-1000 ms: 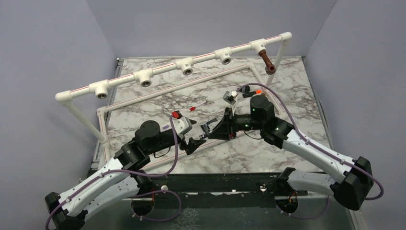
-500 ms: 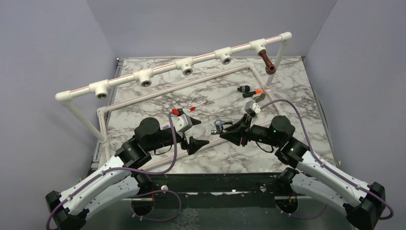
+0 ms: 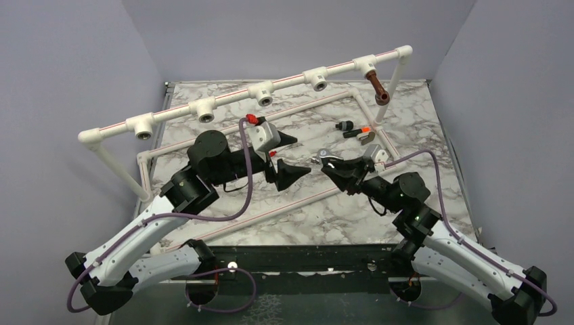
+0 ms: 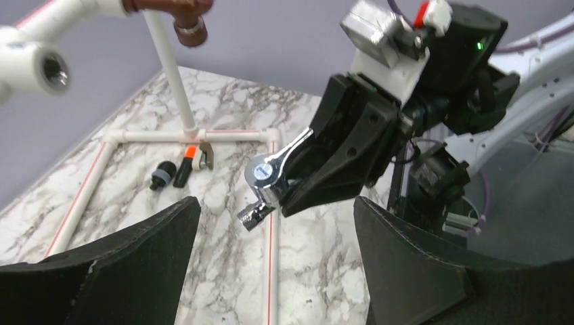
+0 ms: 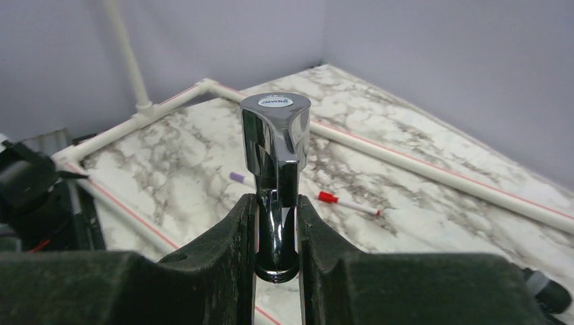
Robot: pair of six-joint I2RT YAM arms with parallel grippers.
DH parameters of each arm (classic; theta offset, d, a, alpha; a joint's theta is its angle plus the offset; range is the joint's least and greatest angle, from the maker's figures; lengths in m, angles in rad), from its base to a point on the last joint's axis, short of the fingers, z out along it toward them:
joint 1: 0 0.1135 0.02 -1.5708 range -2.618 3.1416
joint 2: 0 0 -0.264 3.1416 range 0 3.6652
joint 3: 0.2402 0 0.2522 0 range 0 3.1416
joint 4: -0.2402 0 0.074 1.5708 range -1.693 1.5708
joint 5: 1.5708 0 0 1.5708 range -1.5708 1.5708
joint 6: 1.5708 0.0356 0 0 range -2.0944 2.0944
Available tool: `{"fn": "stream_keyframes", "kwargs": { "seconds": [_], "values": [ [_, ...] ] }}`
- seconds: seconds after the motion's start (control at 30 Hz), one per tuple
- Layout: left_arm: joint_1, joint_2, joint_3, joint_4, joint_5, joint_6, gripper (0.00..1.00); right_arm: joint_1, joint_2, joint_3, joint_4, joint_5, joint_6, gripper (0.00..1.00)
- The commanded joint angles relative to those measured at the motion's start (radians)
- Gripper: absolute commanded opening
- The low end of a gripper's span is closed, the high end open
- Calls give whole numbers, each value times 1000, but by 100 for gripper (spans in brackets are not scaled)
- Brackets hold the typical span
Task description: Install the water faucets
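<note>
My right gripper [image 3: 333, 166] is shut on the chrome faucet [image 3: 323, 155] and holds it above the table's middle, lever cap up. In the right wrist view the faucet [image 5: 275, 156] stands between the fingertips [image 5: 237, 223]. In the left wrist view it [image 4: 269, 177] hangs with its threaded end pointing down-left. My left gripper [image 3: 292, 156] is open and empty, facing the faucet from the left, a short gap away. The reddish-brown faucet [image 3: 378, 88] is screwed into the rightmost tee of the raised white pipe rail [image 3: 230, 96]; it also shows in the left wrist view [image 4: 186, 15].
Four open tee sockets [image 3: 262, 93] sit along the rail. A low white pipe frame [image 3: 271, 118] lies on the marble table. Small black fittings [image 3: 346, 126] and an orange-tipped piece [image 3: 365, 131] lie at back right. Red-tipped [image 5: 345, 202] and purple-tipped sticks lie on the table.
My right arm swung back and right, lifting the chrome faucet up. My left arm rose and moved forward-right, its open jaws now facing the faucet.
</note>
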Motion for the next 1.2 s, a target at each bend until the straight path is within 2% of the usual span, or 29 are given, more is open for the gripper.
{"fn": "stream_keyframes", "kwargs": {
  "seconds": [0.0, 0.1, 0.3, 0.43, 0.53, 0.8, 1.0, 1.17],
  "values": [
    [4, 107, 204, -86, -151, 5, 84, 7, 23, 12, 152, 177, -98, 1],
    [7, 199, 333, -169, -299, 5, 80, 8, 50, 5, 238, 269, -146, 1],
    [38, 303, 480, -186, -486, 49, 80, 48, 132, -3, 436, 427, -294, 1],
    [166, 356, 536, -190, -511, 15, 80, 81, 196, 0, 585, 477, -422, 1],
    [293, 377, 547, -171, -471, -59, 80, 94, 229, 18, 652, 503, -488, 0],
    [488, 364, 468, -71, -482, -154, 77, 97, 294, 123, 640, 495, -539, 0],
    [532, 356, 433, -70, -526, -148, 74, 97, 337, 170, 611, 494, -576, 1],
    [540, 366, 391, -60, -626, -124, 73, 96, 370, 207, 561, 508, -585, 0]
  ]
}}
